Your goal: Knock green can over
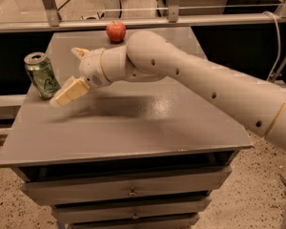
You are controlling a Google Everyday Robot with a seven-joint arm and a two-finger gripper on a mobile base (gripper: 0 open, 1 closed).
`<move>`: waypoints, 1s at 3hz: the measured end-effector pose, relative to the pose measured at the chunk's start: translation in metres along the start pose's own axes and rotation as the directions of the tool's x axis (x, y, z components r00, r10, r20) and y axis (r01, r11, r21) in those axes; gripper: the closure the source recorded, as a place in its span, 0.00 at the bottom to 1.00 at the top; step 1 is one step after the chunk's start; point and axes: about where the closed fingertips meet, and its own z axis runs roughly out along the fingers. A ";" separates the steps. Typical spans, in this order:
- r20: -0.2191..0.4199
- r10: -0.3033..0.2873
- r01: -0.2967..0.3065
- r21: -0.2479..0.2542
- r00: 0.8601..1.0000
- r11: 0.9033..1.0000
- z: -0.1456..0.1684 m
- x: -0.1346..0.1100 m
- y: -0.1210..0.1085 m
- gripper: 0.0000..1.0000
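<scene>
Reaching across the table (157,128), the arm (190,75) is on its approach. The green can (42,75) stands upright at the left edge, with the gripper (69,92) just right of it, fingers spread wide open. The next move looks like a grasp of the can.

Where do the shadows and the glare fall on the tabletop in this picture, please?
In the camera view, the arm casts a soft dark shadow on the table just below the gripper, which is low beside the upright green can. In the same view, a pale sheen lies mid-table under the arm, and the can's silver top catches light.
</scene>
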 end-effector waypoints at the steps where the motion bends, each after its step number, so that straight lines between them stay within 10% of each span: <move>1: 0.107 0.044 -0.043 -0.014 0.993 0.999 0.044 -0.012 -0.014 0.04; 3: 0.135 0.117 -0.107 -0.076 0.984 0.991 0.073 -0.020 -0.010 0.49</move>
